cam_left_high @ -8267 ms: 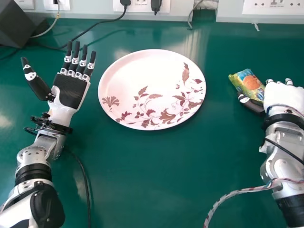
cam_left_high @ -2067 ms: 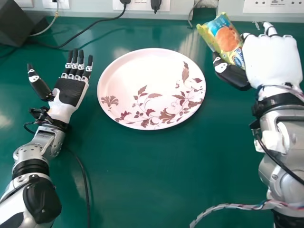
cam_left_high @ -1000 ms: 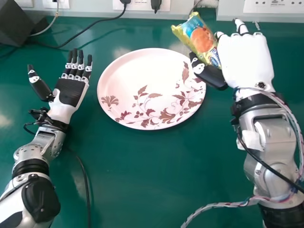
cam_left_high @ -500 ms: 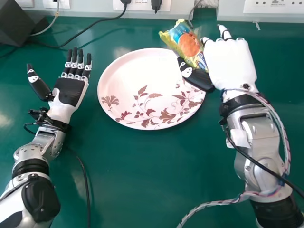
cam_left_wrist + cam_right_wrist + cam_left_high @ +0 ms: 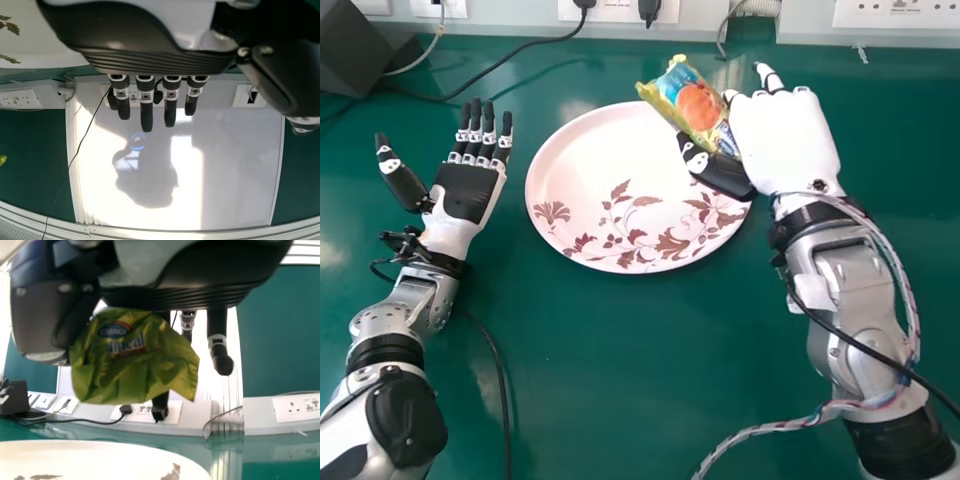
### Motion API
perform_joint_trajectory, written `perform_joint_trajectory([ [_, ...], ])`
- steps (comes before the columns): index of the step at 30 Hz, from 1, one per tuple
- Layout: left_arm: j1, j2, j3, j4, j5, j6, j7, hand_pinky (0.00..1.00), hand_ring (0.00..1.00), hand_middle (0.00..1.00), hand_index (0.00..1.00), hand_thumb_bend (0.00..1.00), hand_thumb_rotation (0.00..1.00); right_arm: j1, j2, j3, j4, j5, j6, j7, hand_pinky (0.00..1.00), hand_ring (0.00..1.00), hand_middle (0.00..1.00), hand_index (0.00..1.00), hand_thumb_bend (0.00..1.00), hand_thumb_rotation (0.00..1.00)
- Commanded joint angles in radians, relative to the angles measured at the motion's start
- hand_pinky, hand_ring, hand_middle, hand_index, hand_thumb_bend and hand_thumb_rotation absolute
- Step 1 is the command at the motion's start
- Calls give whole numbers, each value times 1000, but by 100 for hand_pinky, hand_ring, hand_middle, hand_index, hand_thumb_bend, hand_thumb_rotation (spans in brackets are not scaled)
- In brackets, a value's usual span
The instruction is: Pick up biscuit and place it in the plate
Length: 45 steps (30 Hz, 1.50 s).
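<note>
If the right hand (image 5: 785, 140), pinching the biscuit (image 5: 698, 104) near the far edge of the plate (image 5: 610, 185), releases too soon, it might slide off outside.

Biscuit pkt (image 5: 670, 88), approx 1 o'clock on plate (image 5: 580, 180): small lettering (image 5: 726, 140) at pkt's 4-5 o'clock end. Same pkt, R wrist view: blue oval label (image 5: 114, 330) w/ pale print, plus larger pale word (image 5: 125, 346), partly hidden.

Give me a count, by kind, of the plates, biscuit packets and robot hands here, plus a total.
Round pale-pink plate with brown floral print: 1
Yellow-green plastic-wrapped biscuit packet: 1
Black-and-white robot hands, left hand and right hand: 2
Total: 4
</note>
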Motion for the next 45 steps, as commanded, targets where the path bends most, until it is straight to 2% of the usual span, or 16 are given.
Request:
perform_joint_trajectory([
  [1, 14, 1, 6, 2, -3, 3, -2, 95, 87, 93, 100, 96, 56, -17, -1, 7, 2, 12, -3, -11, 12, 21, 27, 48, 52, 0],
  [4, 15, 1, 4, 5, -4, 10, -22, 95, 87, 94, 100, 96, 54, -14, -5, 7, 23, 36, -13, -38, 12, 21, 27, 48, 50, 0],
  [10, 12, 0, 11, 3, -9, 21, -3, 93, 88, 94, 100, 96, 53, -15, -22, 18, 68, 64, -31, -76, 12, 21, 27, 47, 53, 0],
  [16, 12, -4, 7, -1, -4, 12, -11, 93, 85, 92, 100, 97, 52, -21, -32, 29, 112, 109, -54, -109, 12, 21, 27, 48, 52, 0],
  [21, 16, -10, 6, -17, -8, 18, -6, 93, 85, 92, 100, 98, 55, -30, -44, 40, 148, 131, -69, -118, 12, 21, 27, 48, 55, 0],
  [27, 15, -2, 5, -4, -6, 31, -27, 94, 85, 92, 100, 99, 61, -41, -56, 57, 187, 162, -80, -104, 12, 21, 28, 48, 53, 0],
  [31, 15, 6, 2, 8, 0, 36, -49, 91, 85, 92, 100, 99, 66, -52, -77, 75, 229, 194, -110, -104, 12, 21, 28, 48, 55, 0],
  [42, 15, 20, 2, 22, 5, 36, -59, 90, 85, 92, 100, 99, 63, -67, -85, 109, 309, 244, -130, -118, 13, 22, 28, 48, 58, 0],
  [45, 18, 12, 5, 6, 0, 37, -41, 90, 85, 92, 100, 98, 63, -74, -83, 119, 326, 249, -128, -116, 12, 22, 28, 48, 55, 0],
])
